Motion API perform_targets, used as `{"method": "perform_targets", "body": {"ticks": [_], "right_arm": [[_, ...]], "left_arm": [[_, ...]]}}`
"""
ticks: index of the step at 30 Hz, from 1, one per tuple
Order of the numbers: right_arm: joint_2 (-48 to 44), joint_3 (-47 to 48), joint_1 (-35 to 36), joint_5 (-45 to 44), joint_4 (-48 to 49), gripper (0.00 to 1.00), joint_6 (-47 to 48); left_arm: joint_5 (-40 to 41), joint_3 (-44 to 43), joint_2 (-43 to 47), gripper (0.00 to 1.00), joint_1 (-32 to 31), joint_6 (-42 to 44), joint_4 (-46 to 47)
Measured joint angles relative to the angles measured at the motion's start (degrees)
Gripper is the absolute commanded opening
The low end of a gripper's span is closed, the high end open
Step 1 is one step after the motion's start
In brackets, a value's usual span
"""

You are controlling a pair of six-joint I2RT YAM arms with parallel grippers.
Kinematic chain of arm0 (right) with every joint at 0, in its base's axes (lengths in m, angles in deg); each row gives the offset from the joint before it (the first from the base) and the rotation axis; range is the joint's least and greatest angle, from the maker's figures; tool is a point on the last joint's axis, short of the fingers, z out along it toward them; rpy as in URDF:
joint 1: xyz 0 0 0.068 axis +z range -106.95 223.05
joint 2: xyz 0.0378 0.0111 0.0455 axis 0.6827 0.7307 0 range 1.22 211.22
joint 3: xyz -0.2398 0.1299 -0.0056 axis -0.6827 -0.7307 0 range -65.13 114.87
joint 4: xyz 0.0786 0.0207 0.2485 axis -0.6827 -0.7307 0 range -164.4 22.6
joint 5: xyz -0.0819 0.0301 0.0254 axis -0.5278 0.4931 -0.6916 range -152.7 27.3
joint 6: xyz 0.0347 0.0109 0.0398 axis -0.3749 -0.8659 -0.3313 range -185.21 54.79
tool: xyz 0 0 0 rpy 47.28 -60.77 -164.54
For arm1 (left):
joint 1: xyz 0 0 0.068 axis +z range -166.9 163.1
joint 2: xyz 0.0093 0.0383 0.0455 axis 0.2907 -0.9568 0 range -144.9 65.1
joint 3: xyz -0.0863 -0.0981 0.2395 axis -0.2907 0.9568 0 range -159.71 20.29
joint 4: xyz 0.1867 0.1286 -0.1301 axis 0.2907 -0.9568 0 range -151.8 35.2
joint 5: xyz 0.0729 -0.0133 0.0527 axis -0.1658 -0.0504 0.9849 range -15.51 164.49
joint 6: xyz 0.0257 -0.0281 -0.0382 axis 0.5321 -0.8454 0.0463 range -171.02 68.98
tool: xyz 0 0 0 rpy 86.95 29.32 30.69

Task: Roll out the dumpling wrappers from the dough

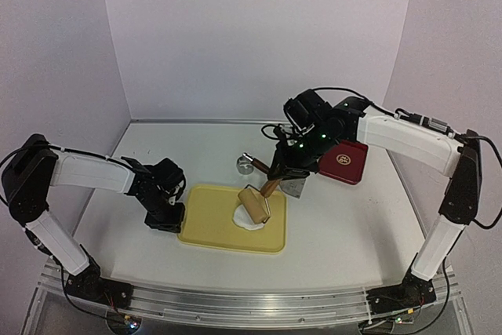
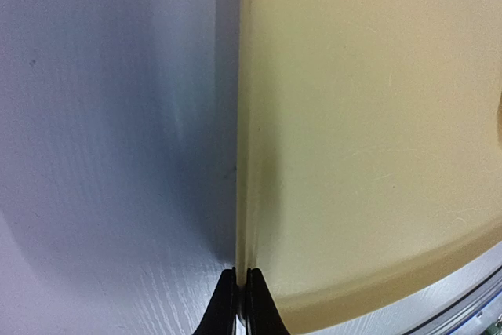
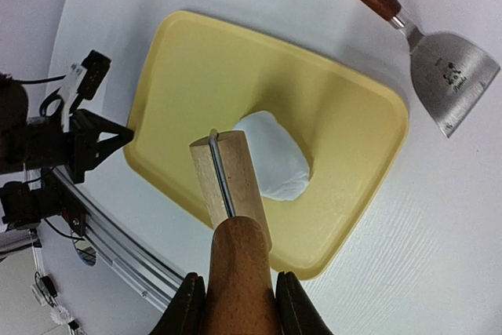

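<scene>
A: Dough [image 3: 276, 164], where does it sit?

B: On the yellow board [image 1: 208, 221], right of the board's middle. It's a flat white patch with uneven edges.

A: And the roller [image 1: 254, 205]?

B: Its wooden barrel is in the air above the dough and hides part of it. White shows around the barrel's near end.

A: Who holds it?

B: The right gripper [image 3: 239, 307]. Its two black fingers are clamped on either side of the roller's brown handle.

A: What about the left gripper [image 2: 241, 292]?

B: Its jaws are closed, with the tips together right at the board's left edge, down on the white table [image 1: 345, 225]. I can't tell whether they pinch the rim or only touch it.

A: Anything else on the table?

B: A small steel ring cutter [image 1: 244, 165] sits beyond the board. A scraper [image 3: 453, 76] with a wooden handle and a steel blade lies just beside it. A dark red box [image 1: 343, 162] is farther right.
</scene>
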Motion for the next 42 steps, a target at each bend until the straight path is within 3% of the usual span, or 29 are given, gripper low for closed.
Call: {"method": "perform_targets", "body": {"ticks": [7, 18, 42], "right_arm": [[1.00, -2.11, -0.29, -2.91, -0.46, 0.00, -4.48], [3.55, -4.52, -0.54, -2.52, 1.05, 0.00, -9.02], [7.93, -2.44, -0.14, -1.91, 4.74, 0.00, -10.40]], "left_arm": [[-0.04, 0.59, 0.50, 0.00, -3.44, -0.50, -0.83], [0.01, 1.80, 1.85, 0.00, -3.69, -1.05, -0.98], [0.60, 2.67, 2.86, 0.00, -3.54, -1.49, -3.40]]}}
